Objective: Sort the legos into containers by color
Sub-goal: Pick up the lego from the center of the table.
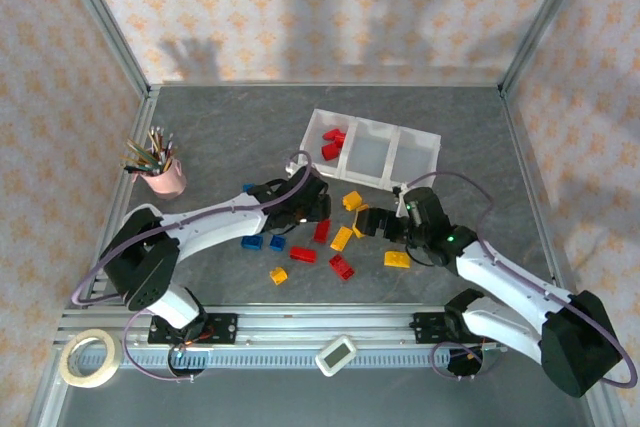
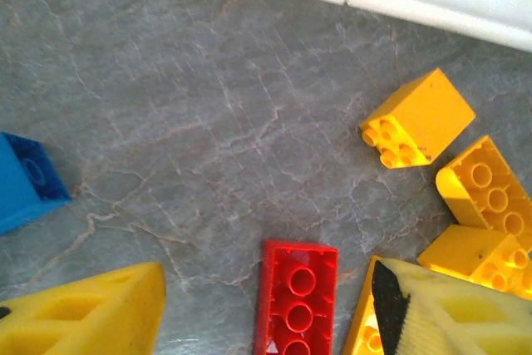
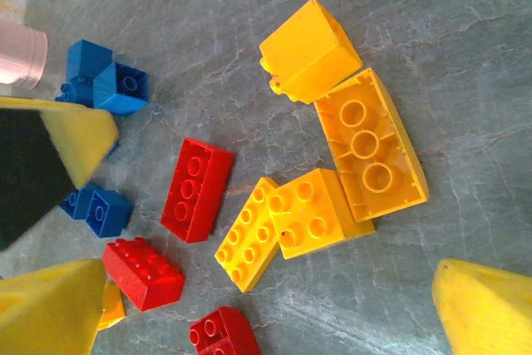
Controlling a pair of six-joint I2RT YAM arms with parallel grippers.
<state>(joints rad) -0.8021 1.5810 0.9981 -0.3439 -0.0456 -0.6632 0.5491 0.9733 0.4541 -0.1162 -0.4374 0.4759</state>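
Three-compartment white plastic tray, holding a few red plastic bricks in its left-end compartment. All other small plastic bricks lie loose on the grey stone-patterned tabletop on the tray's near side. A cluster of yellow bricks lies just before the tray's middle, loose red bricks are mixed in a little nearer, and blue bricks lie off toward the tray's left end. The left gripper hangs low before the tray's left compartment. Its yellow fingers stand apart on either side of one upturned red brick without closing on it, and it holds nothing. The right gripper, before the tray's middle compartment, is spread to its widest over the yellow cluster, likewise holding nothing. A pink cup of pencils stands well to the left of the tray.
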